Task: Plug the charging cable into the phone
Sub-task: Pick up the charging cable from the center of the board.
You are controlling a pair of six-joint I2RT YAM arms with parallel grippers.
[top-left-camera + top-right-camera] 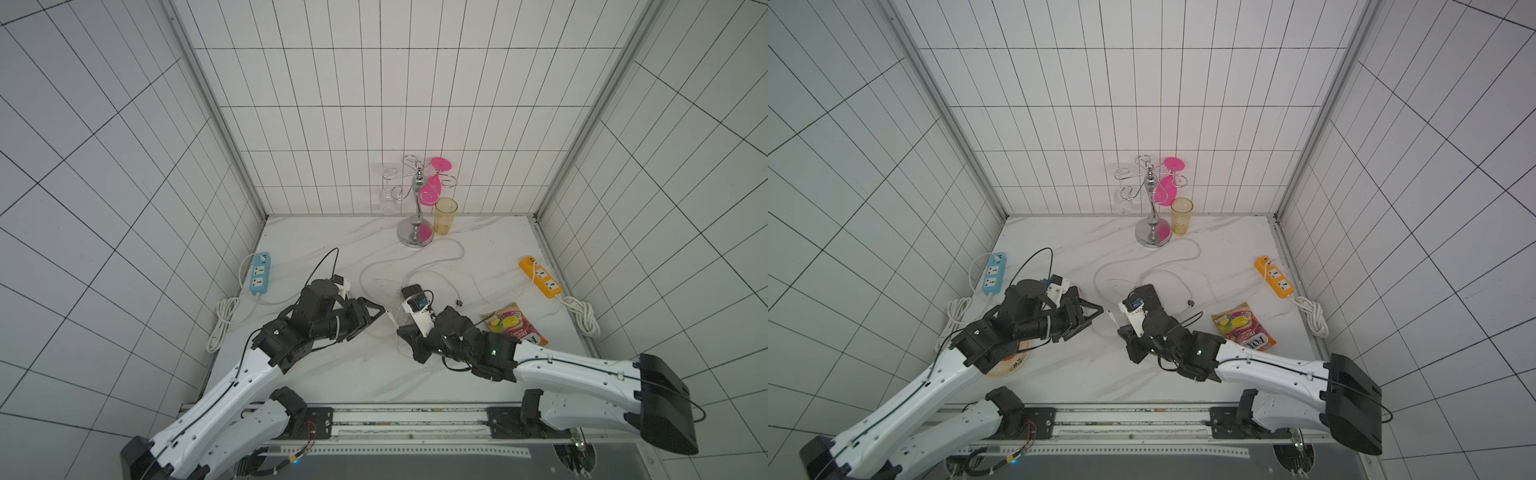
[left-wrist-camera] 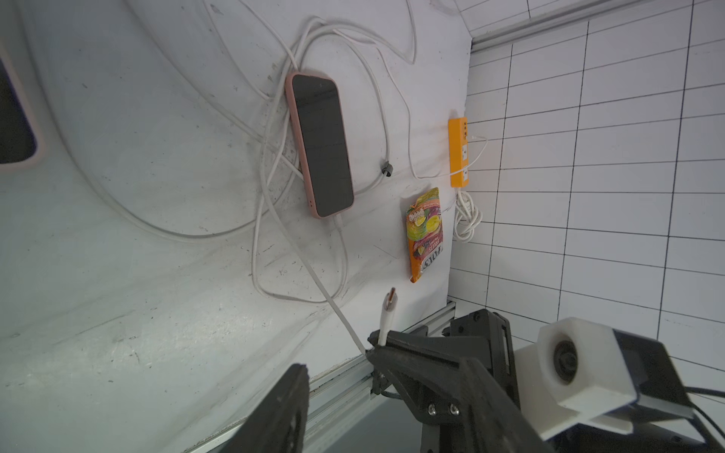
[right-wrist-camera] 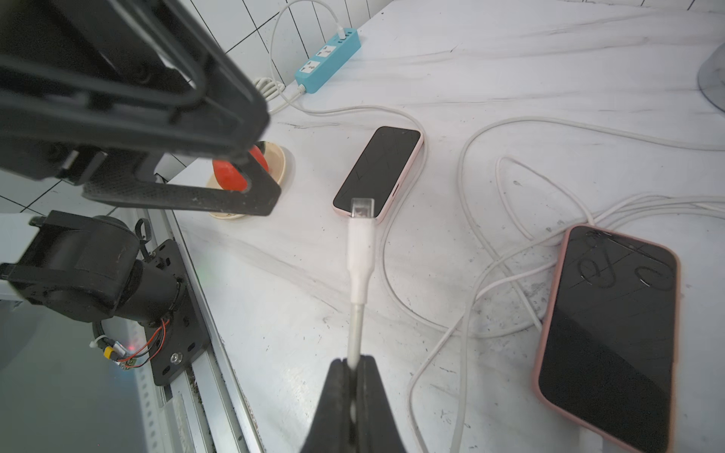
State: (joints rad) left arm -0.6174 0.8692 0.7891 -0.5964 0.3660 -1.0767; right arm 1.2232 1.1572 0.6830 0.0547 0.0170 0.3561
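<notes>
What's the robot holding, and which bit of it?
The right tool pinches the white cable on its cord, just behind the plug. The left tool is open and holds nothing.

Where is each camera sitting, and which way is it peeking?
Top views: high above the robot's base, looking down on the table; left arm and right arm show.
Left wrist: on the left arm, facing a phone; the right claw shows.
Right wrist: on the right arm, looking along the right claw, shut on the charging cable; the left claw looms ahead.
Shared: both wrist views show the cable's plug.
</notes>
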